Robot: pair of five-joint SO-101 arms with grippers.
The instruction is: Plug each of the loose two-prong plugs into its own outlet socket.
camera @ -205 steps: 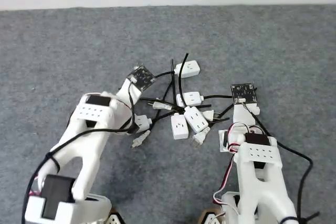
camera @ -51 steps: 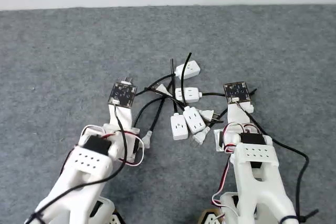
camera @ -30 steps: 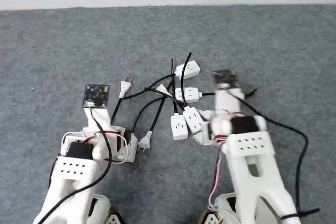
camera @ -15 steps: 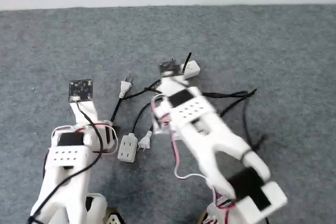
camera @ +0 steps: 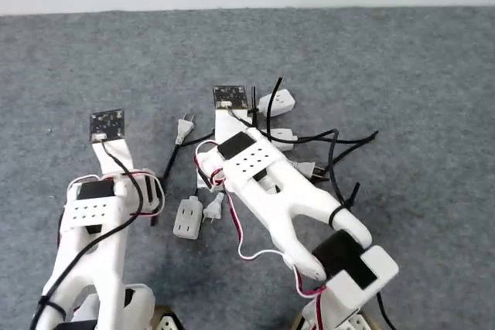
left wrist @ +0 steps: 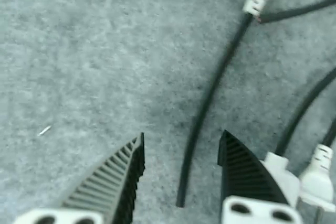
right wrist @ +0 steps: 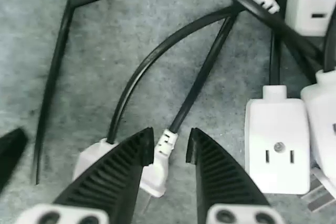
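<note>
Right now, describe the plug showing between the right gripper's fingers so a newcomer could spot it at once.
On the grey carpeted table, look between the white left arm and right arm. There a small white two-prong plug on a black cord lies right beside a lone white socket block; the nearest other plug lies alone, farther back.

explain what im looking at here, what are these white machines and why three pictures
These are two small robot arms, side by side on a grey mat. The high view looks down from a fixed camera; the two wrist views come from a camera on each arm, looking past its jaws. White sockets and two-prong plugs on black cords lie tangled on the mat. The left arm holds its jaws open over a loose cord. The right arm leans across, jaws open either side of a plug. Nothing is held yet.
</note>
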